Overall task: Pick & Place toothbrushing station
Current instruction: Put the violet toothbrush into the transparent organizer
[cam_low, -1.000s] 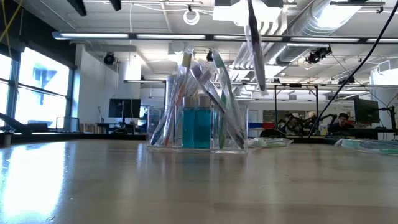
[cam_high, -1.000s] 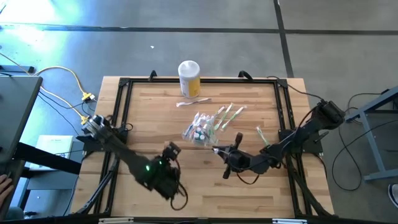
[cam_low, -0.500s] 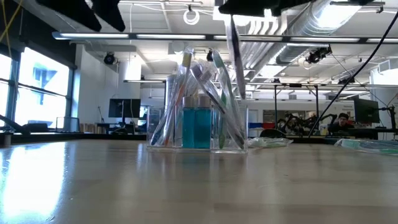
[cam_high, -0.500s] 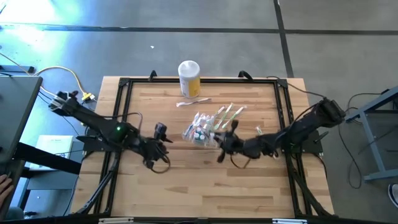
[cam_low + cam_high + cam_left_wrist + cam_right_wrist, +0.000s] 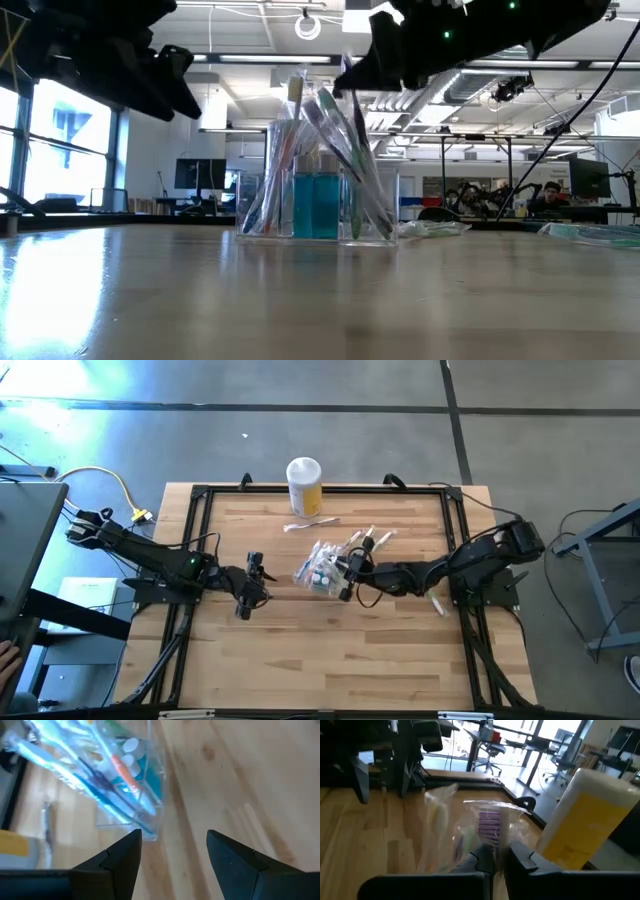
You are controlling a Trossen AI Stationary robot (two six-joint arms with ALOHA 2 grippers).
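The toothbrushing station [image 5: 320,572] is a clear container that holds several toothbrushes and blue bottles. It stands on its base at mid-table [image 5: 318,200] and also shows in the left wrist view [image 5: 127,785]. My right gripper [image 5: 350,574] is just right of the station and above it [image 5: 385,55], shut on a wrapped toothbrush [image 5: 489,827]. My left gripper [image 5: 247,588] is open to the station's left, pointing at it [image 5: 172,850] with nothing between its fingers. My right gripper pinches the clear-wrapped toothbrush between its two fingers [image 5: 480,857], just below the purple-bristled head [image 5: 490,822], which sticks out past the fingertips. The fingers come nearly level from the table's right. The brush is clear of the table; I cannot tell whether it touches the station.
A white-lidded yellow jar [image 5: 304,485] stands at the far edge [image 5: 587,820]. A small white piece [image 5: 310,523] lies in front of the jar. Loose wrapped toothbrushes [image 5: 368,540] lie behind the station. A black frame [image 5: 200,495] borders the wooden table.
My right gripper has carried the wrapped toothbrush toward the far edge and left, up to the station, staying shut. My left arm has moved its gripper toward the table's far edge. Its gripper has come down and turned toward the station, still open.
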